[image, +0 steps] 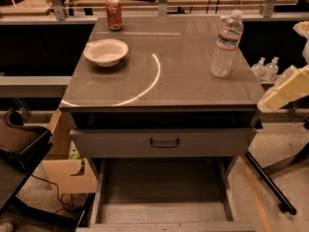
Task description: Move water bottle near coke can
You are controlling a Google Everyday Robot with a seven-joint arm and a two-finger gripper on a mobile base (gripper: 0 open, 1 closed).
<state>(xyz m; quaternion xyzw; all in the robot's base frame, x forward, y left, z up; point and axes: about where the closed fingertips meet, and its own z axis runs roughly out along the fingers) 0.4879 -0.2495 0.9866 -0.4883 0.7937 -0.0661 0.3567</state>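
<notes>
Task state at the outset of the transfer. The water bottle [226,45] stands upright near the right edge of the desk [193,88], about midway back, while the coke can [114,14] stands upright at the far left corner; the two are well apart, with most of the desk top between them, so the move is judged not yet begun. The gripper [287,88], seen only as a pale, cream-coloured form at the right margin, hangs beside the desk's right front corner, well above the top and clear of the bottle; how far it is open cannot be told, and it has hold of nothing on the desk. What is left, by this reading, is the whole sequence: reach in, grasp the bottle, carry it across to the far left, and set it down close to the can. A white bowl [106,51] sits in front of the can, near the left edge, and lies close to any path toward that corner. The desk top is grey and glossy and bears a bright curved reflection [147,81]. Below it, an upper drawer [164,142] with a dark handle is closed and a lower drawer [164,192] is pulled out. Two small pump bottles [265,67] stand beyond the right edge, and a cardboard box [67,173] rests on the floor at left.
</notes>
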